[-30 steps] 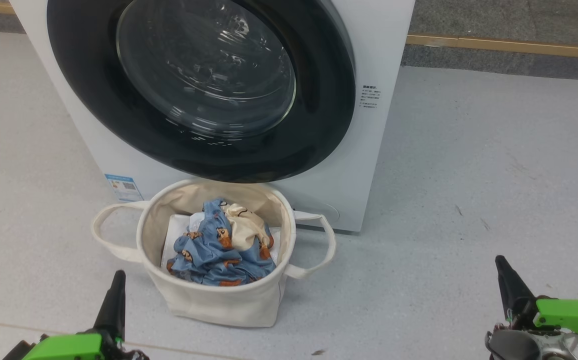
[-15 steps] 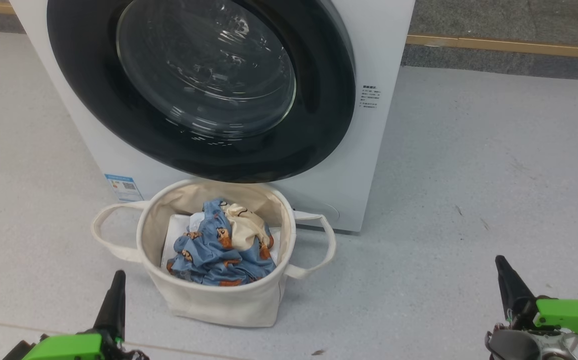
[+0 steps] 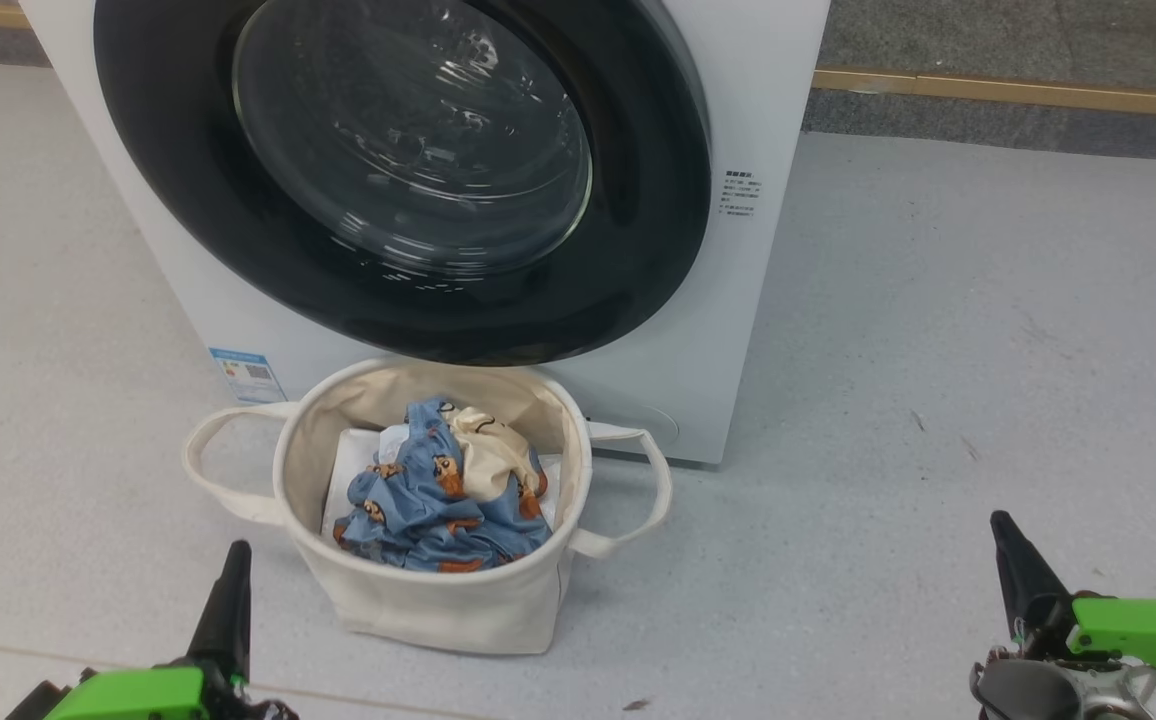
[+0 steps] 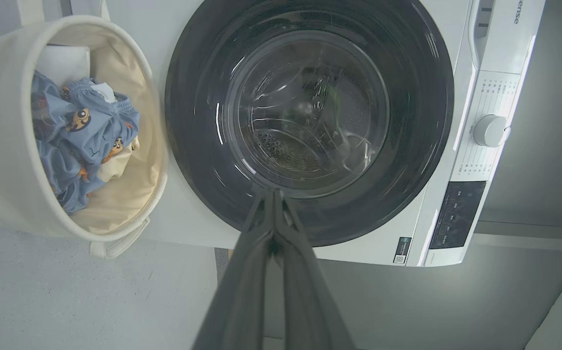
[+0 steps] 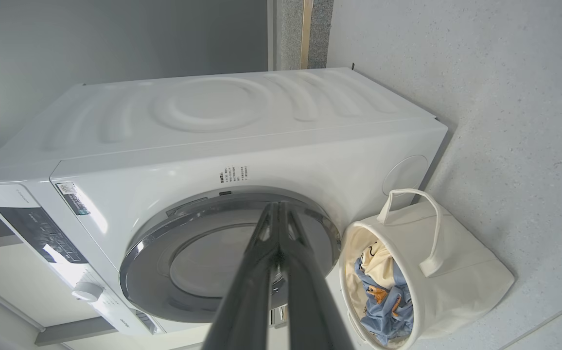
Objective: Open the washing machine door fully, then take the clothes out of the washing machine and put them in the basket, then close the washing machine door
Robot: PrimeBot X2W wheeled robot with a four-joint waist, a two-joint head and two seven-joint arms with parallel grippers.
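Against the front of the washing machine (image 3: pixel 738 300), below the washing machine door (image 3: pixel 168 200), stands the basket (image 3: pixel 438 610) with the clothes (image 3: pixel 418 510) inside. The door appears seated shut. Risk: if the latch has not caught, the door may swing out; a forward arm move could tip the soft basket. Both arms sit low, well back from the machine. Left gripper (image 3: pixel 236 560) and right gripper (image 3: pixel 1003 535) point toward it, each with its 2 fingers pressed together, holding nothing.
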